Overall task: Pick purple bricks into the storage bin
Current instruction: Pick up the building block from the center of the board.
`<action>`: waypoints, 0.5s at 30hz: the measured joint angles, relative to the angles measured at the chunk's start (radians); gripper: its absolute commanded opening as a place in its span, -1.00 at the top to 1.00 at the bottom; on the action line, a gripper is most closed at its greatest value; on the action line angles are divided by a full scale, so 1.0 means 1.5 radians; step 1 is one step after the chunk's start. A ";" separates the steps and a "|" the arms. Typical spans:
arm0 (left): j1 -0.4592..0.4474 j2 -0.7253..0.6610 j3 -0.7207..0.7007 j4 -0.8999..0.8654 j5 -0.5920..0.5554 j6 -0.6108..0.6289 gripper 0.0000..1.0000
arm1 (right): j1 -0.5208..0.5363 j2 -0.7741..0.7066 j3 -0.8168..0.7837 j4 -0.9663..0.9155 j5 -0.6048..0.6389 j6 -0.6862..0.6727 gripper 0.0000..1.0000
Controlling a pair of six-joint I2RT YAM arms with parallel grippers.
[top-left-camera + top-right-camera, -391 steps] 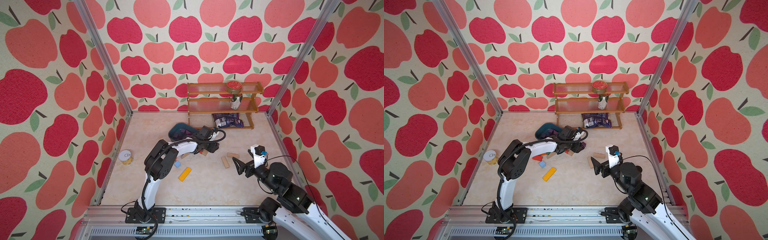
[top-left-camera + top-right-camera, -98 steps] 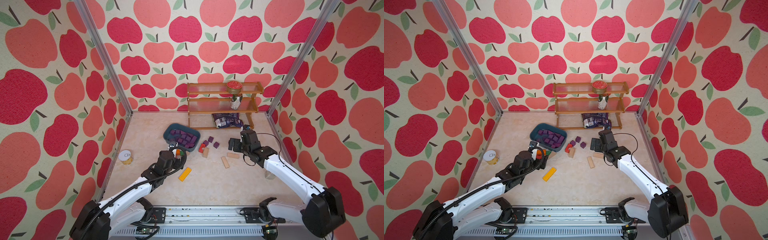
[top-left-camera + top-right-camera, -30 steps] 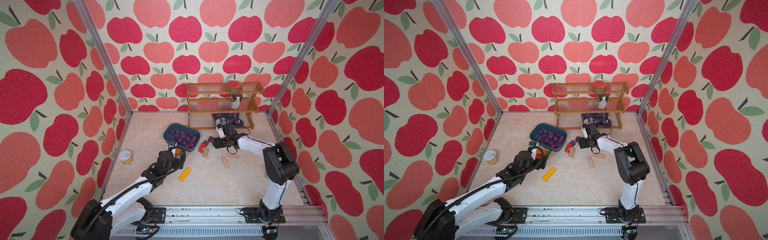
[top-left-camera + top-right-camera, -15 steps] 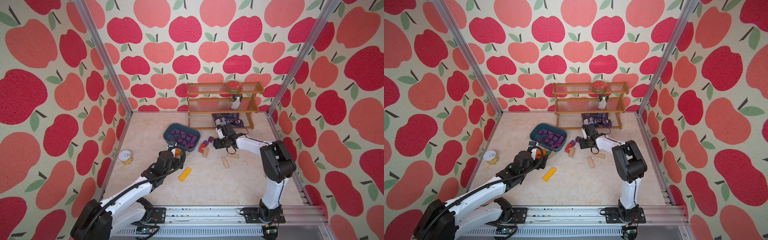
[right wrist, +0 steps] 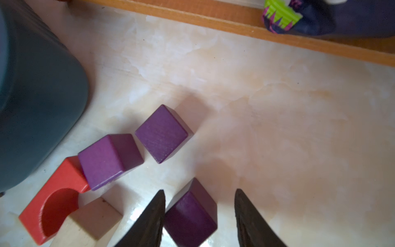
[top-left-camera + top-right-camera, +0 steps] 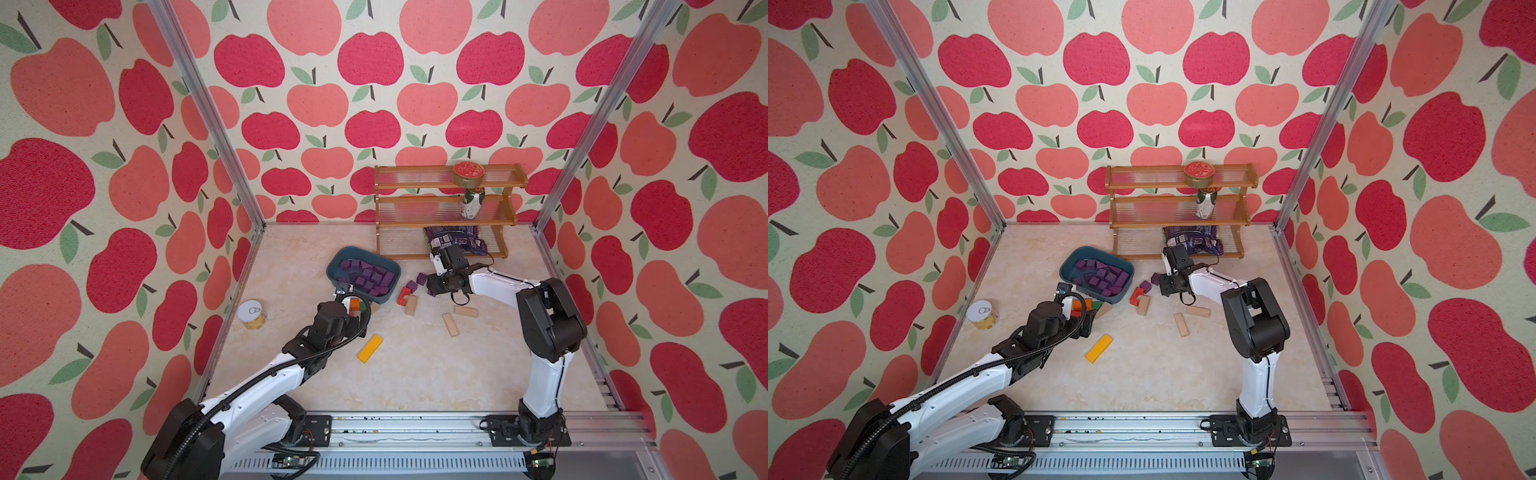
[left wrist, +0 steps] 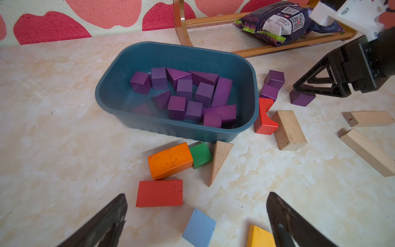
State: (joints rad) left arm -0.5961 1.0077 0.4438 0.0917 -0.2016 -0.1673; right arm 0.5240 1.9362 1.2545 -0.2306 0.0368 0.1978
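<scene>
The storage bin (image 6: 332, 266) (image 6: 1067, 262) (image 7: 102, 92) is a teal tub holding several purple bricks (image 6: 365, 276) (image 7: 183, 100). Three purple bricks lie loose to its right. Two sit together (image 5: 162, 133) (image 5: 109, 159) (image 6: 411, 286). The third (image 5: 190, 213) (image 7: 301, 98) stands on the floor between the fingers of my right gripper (image 5: 199, 191) (image 6: 432, 286) (image 6: 1165, 286). One finger touches it and a gap shows at the other. My left gripper (image 7: 196, 194) (image 6: 1088, 320) hangs wide open over red (image 7: 159, 195) and light-blue (image 7: 198, 228) blocks, in front of the bin.
A red arch block (image 6: 402, 296) and tan wooden blocks (image 6: 451, 324) lie near the loose bricks. Orange and green blocks (image 7: 170, 160) sit against the bin's front. A yellow block (image 6: 370, 348), a tin can (image 6: 251, 313) and the wooden rack (image 6: 444, 208) with a snack bag (image 6: 455, 243) are around.
My right gripper's jaws have narrowed around the purple brick on the floor, after it reached in beside the loose bricks. The left arm has moved back to the left and up, and its gripper has opened wide.
</scene>
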 measured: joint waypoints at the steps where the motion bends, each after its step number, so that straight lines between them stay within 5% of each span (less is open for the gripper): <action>1: 0.000 0.000 0.000 0.000 0.000 0.000 -0.99 | 0.000 0.001 0.000 -0.002 0.000 0.000 -0.06; 10: 0.000 0.000 0.000 0.000 0.000 0.000 -0.99 | 0.008 0.005 0.000 -0.009 0.007 0.000 -0.06; 15: 0.002 0.000 0.000 0.000 0.000 0.000 -0.99 | 0.009 0.008 0.000 -0.011 0.011 -0.002 0.18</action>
State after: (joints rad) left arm -0.5930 1.0077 0.4438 0.0914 -0.2016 -0.1673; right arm 0.5369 1.9484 1.2549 -0.2474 0.0540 0.1944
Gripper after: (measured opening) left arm 0.994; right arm 0.430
